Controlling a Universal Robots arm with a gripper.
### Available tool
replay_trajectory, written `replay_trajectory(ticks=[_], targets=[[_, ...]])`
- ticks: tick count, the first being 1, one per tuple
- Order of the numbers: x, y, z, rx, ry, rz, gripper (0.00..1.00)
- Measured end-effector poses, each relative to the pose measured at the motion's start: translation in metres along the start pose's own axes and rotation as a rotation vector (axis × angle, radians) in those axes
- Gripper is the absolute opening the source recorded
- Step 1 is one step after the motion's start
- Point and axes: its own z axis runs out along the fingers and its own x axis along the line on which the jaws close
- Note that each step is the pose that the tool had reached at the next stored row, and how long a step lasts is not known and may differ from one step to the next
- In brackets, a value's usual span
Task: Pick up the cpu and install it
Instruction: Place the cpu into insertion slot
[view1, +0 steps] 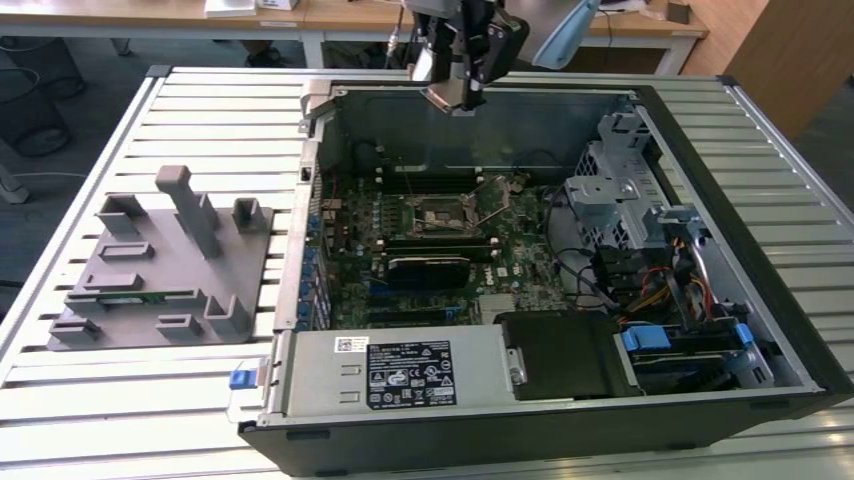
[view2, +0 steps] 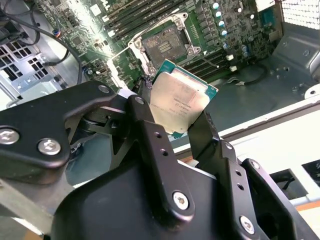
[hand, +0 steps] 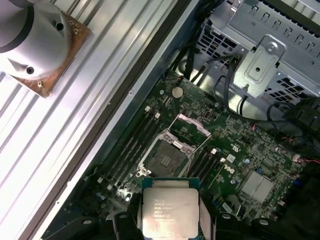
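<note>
The cpu (view2: 182, 102) (hand: 169, 212) is a flat square chip with a silvery top and a pale green rim. My gripper (view2: 175, 120) (hand: 169, 222) is shut on it, one black finger on each of two opposite edges. In the exterior view the gripper (view1: 454, 98) hangs above the back wall of the open computer case (view1: 747, 250). The dark square socket (view1: 441, 215) (view2: 165, 45) (hand: 167, 157) lies on the green motherboard with its metal frame lifted open. The cpu is held in the air, short of the socket and well above the board.
A grey tray (view1: 160, 260) with upright posts and a thin green memory strip (view1: 134, 297) stands at the exterior view's left. Inside the case are a silver power supply (view1: 387, 370), a metal drive cage (view1: 621, 190) (hand: 265, 65) and loose cables (view1: 641, 285).
</note>
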Motion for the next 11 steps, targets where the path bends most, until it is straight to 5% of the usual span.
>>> replay_trajectory(ticks=[11], targets=[[0.0028,0.0017,0.0018,-0.0005,-0.0035,0.084,0.54]])
